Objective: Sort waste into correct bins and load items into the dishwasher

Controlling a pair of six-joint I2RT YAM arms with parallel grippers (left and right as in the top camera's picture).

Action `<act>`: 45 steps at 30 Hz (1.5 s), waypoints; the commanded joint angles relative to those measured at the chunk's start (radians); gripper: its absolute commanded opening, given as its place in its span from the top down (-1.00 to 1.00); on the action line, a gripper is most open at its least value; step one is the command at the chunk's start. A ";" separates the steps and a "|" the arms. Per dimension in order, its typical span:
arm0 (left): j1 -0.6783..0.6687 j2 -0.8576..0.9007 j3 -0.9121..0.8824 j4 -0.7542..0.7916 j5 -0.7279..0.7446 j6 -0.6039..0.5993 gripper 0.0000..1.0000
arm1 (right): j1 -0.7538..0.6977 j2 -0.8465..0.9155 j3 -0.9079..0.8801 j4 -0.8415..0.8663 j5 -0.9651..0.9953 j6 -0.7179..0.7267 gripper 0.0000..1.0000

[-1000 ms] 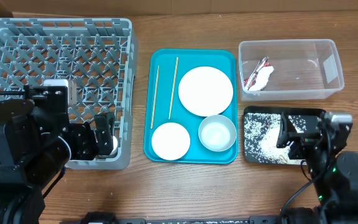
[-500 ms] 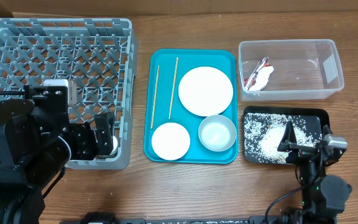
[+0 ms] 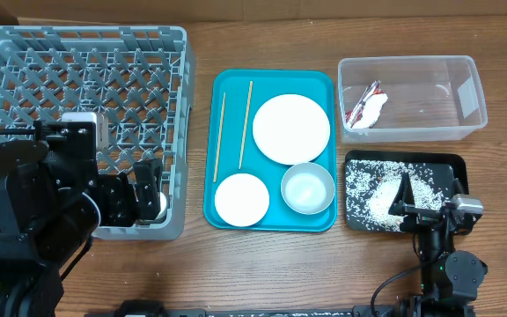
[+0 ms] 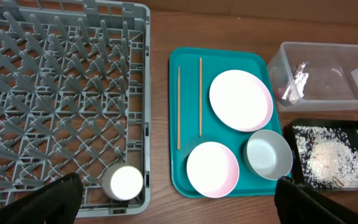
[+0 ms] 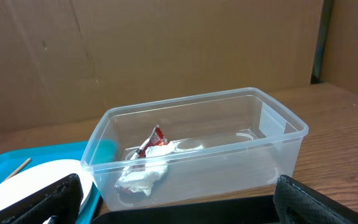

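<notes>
Place: a robot lab bench is imitating a kitchen.
Backdrop: cardboard panels (image 5: 166, 50) are standing ahead of the right gripper (image 5: 179, 193).
Surface: wooden table (image 3: 324, 273) is spreading below it.

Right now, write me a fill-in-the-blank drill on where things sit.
The red wrapper lies inside the clear ____.
The rice is heaped in a shallow tray coloured ____.
Both chopsticks lie on the teal tray, left of the round white ____.
The tiny cup stands in the grey ____.
Missing: tub, black, plate, rack.
</notes>
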 commanded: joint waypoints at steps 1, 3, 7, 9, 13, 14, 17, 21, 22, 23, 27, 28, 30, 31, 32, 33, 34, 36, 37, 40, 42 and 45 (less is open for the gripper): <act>0.001 0.001 0.006 0.004 -0.006 -0.011 -0.99 | -0.003 -0.011 -0.010 0.003 0.005 0.006 -1.00; 0.001 0.001 0.006 0.004 -0.006 -0.011 -1.00 | -0.003 -0.011 -0.010 0.003 0.006 0.006 -1.00; 0.001 0.001 0.006 0.004 -0.006 -0.011 -0.99 | -0.003 -0.011 -0.010 0.003 0.005 0.006 -1.00; 0.001 0.001 0.006 0.004 -0.006 -0.011 -1.00 | -0.003 -0.011 -0.010 0.003 0.005 0.006 -1.00; 0.001 0.001 0.006 0.004 -0.006 -0.011 -1.00 | -0.003 -0.011 -0.010 0.003 0.005 0.006 -1.00; 0.001 0.001 0.006 0.004 -0.006 -0.011 -1.00 | -0.003 -0.011 -0.010 0.003 0.006 0.006 -1.00; 0.001 0.001 0.006 0.004 -0.006 -0.011 -0.99 | -0.003 -0.011 -0.010 0.003 0.006 0.006 -1.00; 0.001 0.001 0.006 0.004 -0.006 -0.011 -1.00 | -0.003 -0.011 -0.010 0.003 0.005 0.006 -1.00; 0.001 0.001 0.006 0.004 -0.006 -0.010 -0.99 | -0.003 -0.011 -0.010 0.003 0.006 0.006 -1.00; 0.001 0.001 0.006 0.004 -0.006 -0.011 -1.00 | -0.003 -0.011 -0.010 0.003 0.006 0.006 -1.00; 0.001 0.001 0.006 0.008 0.005 -0.023 -1.00 | -0.003 -0.011 -0.010 0.003 0.005 0.006 -1.00; 0.001 0.001 0.006 0.024 0.024 -0.048 -1.00 | -0.003 -0.011 -0.010 0.003 0.005 0.006 -1.00; 0.001 0.001 0.006 0.058 0.082 -0.118 -1.00 | -0.003 -0.011 -0.010 0.003 0.005 0.006 -1.00; 0.001 0.001 0.006 0.081 0.106 -0.158 -1.00 | -0.003 -0.011 -0.010 0.003 0.005 0.006 -1.00; 0.001 0.001 0.006 0.104 0.124 -0.179 -1.00 | -0.003 -0.011 -0.010 0.003 0.006 0.006 -1.00; 0.001 0.002 0.006 0.121 0.139 -0.174 -1.00 | -0.003 -0.011 -0.010 0.003 0.005 0.006 -1.00; 0.001 0.008 0.004 0.138 0.140 -0.175 -1.00 | -0.003 -0.011 -0.010 0.003 0.005 0.006 -1.00; -0.005 0.028 -0.008 0.164 0.140 -0.175 -1.00 | -0.003 -0.011 -0.010 0.003 0.005 0.006 -1.00; -0.008 0.045 -0.014 0.166 0.140 -0.170 -1.00 | -0.003 -0.011 -0.010 0.003 0.006 0.006 -1.00; -0.047 0.122 -0.028 0.150 0.138 -0.122 -1.00 | -0.003 -0.011 -0.010 0.003 0.005 0.006 -1.00; -0.100 0.207 -0.033 0.115 0.111 -0.121 -1.00 | -0.003 -0.011 -0.010 0.003 0.005 0.006 -1.00; -0.151 0.343 -0.033 0.107 0.119 -0.116 -1.00 | -0.003 -0.011 -0.010 0.003 0.005 0.006 -1.00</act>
